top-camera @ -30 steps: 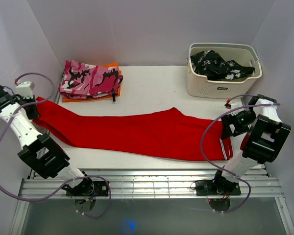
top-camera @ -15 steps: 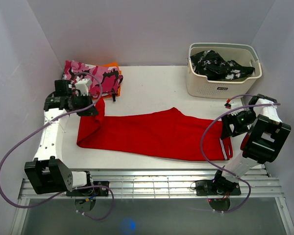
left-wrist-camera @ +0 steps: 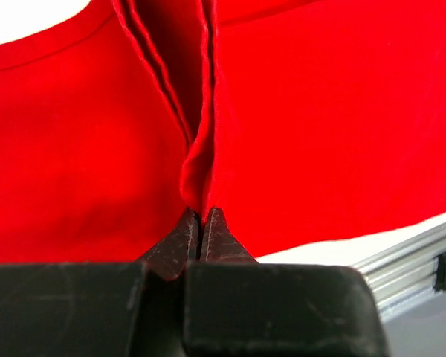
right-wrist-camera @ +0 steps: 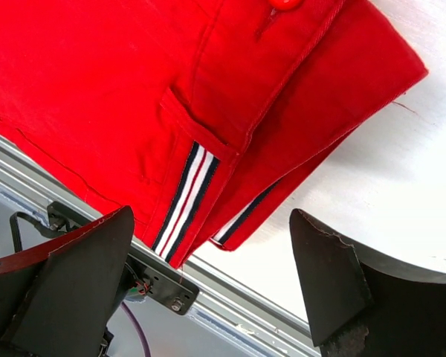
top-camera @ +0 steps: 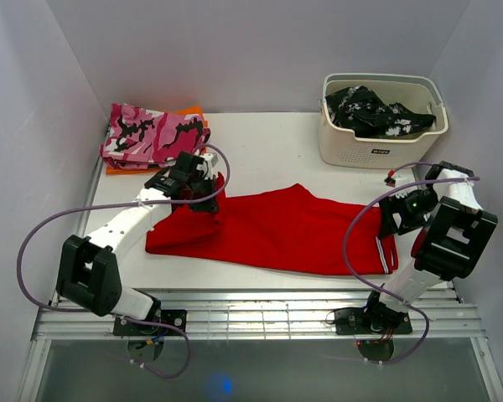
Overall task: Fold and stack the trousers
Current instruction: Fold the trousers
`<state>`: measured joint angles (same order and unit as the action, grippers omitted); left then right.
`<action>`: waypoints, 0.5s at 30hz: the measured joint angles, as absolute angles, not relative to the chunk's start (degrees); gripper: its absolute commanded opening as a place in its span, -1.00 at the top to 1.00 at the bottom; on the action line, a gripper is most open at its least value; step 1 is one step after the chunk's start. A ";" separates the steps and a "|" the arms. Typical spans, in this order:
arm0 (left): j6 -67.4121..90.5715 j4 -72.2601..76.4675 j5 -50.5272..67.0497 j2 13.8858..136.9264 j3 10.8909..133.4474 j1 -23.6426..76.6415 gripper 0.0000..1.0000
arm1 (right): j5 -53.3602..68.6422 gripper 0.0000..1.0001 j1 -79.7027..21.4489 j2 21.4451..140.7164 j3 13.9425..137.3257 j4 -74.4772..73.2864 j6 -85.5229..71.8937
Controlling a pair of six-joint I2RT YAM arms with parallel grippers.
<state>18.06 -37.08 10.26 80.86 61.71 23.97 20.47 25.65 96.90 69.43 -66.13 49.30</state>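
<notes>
The red trousers (top-camera: 293, 226) lie across the table, their waist end with white and dark stripes (right-wrist-camera: 186, 193) at the right. My left gripper (top-camera: 205, 188) is shut on the leg end, pinching a pleat of red cloth (left-wrist-camera: 197, 178) between its tips (left-wrist-camera: 199, 219) and holding it above the middle of the garment. The left part of the trousers is doubled over. To the right of the waist end, my right gripper (top-camera: 398, 213) hovers open, its fingers (right-wrist-camera: 82, 282) spread wide above the striped corner with nothing between them.
A white basket (top-camera: 384, 144) at the back right holds a black-and-white garment (top-camera: 369, 109). A folded pink camouflage garment (top-camera: 151, 132) lies on an orange one (top-camera: 193, 111) at the back left. A metal rail (top-camera: 260, 314) runs along the near edge.
My left gripper has carried the leg end from the far left rightwards over the trousers, doubling the left part. The right arm has stayed put.
</notes>
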 measured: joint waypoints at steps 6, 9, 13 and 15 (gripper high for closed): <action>22.72 -32.84 4.95 84.42 61.36 29.69 1.00 | 19.66 -0.86 25.65 96.68 67.26 -66.04 48.40; 24.38 -31.66 3.27 85.12 61.32 31.77 1.00 | 19.59 -0.90 25.65 96.68 66.26 -65.87 47.99; 26.02 -30.70 1.78 85.67 61.32 33.87 1.00 | 19.59 -0.91 25.63 96.68 64.66 -64.95 47.22; 26.48 -30.46 1.34 86.06 61.32 34.96 1.00 | 19.55 -0.91 25.61 96.71 63.90 -64.40 46.92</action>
<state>26.48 -30.46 1.34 86.06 61.32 34.96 19.55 25.61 96.71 63.90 -64.40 46.92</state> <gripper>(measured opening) 0.025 0.955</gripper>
